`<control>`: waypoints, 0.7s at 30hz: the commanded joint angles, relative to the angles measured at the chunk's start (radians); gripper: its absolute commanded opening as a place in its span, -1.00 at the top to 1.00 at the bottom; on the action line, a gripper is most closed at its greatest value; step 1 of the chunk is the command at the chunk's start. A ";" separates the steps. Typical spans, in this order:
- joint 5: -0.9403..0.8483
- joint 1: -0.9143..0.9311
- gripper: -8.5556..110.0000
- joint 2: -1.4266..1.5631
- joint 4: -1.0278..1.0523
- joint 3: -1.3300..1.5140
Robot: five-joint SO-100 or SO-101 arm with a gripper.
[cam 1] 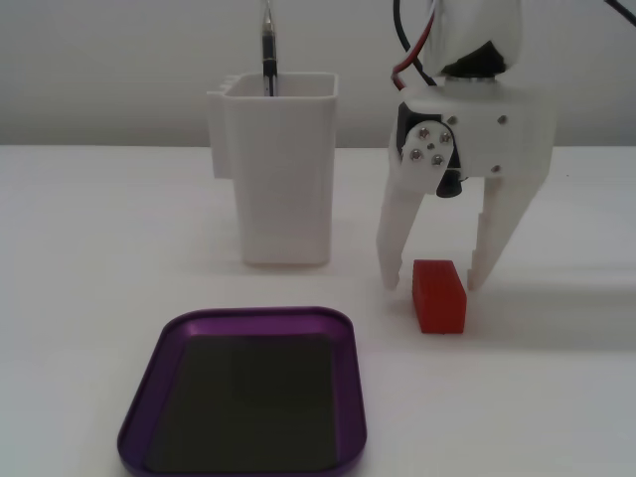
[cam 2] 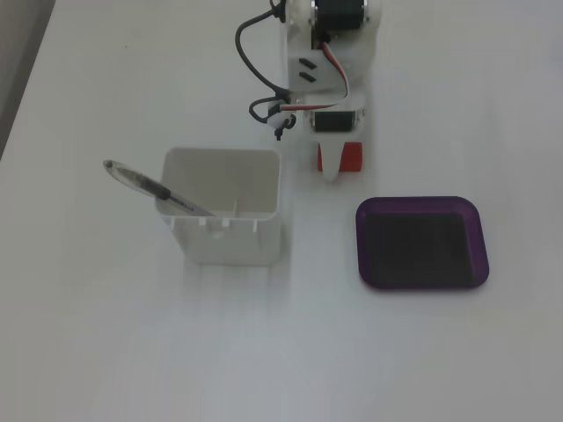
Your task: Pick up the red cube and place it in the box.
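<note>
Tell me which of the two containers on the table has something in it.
The tall white container: a pen leans inside it. The shallow purple tray is empty; the red cube sits on the table between the jaws.

red cube partly hidden under hand, arm cut off at top edge

no readable text, labels, brands, numbers or signs anywhere, plain unmarked faces on everything in both fixed views, nothing printed or written

Bare white tabletop, pen in container, desk-like
</note>
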 commanded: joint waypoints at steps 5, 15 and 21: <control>0.002 0.003 0.53 0.005 -0.043 0.015; 0.000 0.003 0.60 0.005 -0.120 0.104; -0.003 -0.018 0.87 0.017 -0.106 0.092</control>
